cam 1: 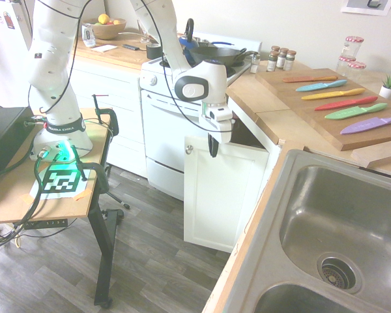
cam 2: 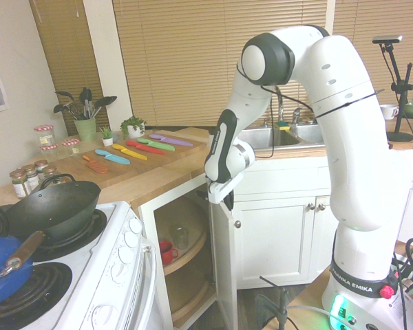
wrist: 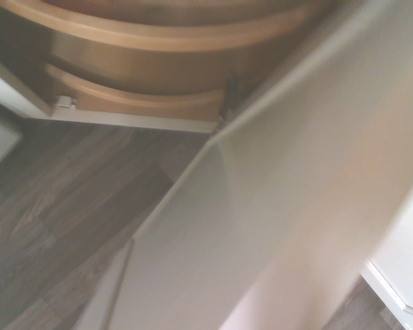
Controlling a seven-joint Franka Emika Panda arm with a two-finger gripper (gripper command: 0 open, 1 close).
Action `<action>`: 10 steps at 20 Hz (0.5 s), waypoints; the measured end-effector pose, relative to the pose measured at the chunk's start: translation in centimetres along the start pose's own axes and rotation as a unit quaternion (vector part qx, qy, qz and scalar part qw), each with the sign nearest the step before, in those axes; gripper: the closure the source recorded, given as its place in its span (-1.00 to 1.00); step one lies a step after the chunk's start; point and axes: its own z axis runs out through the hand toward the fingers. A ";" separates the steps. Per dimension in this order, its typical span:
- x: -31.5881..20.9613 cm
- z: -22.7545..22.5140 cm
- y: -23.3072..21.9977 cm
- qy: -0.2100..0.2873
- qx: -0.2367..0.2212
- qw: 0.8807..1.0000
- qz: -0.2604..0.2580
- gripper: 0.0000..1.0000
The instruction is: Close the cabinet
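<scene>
White cabinet door partly open, frame centre | gripper at door's top edge | fingers look together, holding nothing | round knob left of gripper

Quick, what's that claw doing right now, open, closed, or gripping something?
Claw: looks closed, gripping nothing, its tip at the top edge of the cabinet door.
</scene>
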 end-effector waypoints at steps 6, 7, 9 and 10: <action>-1.1 -2.4 -6.4 0.009 -0.017 1.000 -0.011 1.00; -1.1 -3.0 -7.6 0.009 -0.019 1.000 -0.013 1.00; -1.3 -3.9 -9.8 0.010 -0.021 1.000 -0.014 1.00; -1.3 -4.0 -10.6 0.008 -0.024 1.000 -0.013 1.00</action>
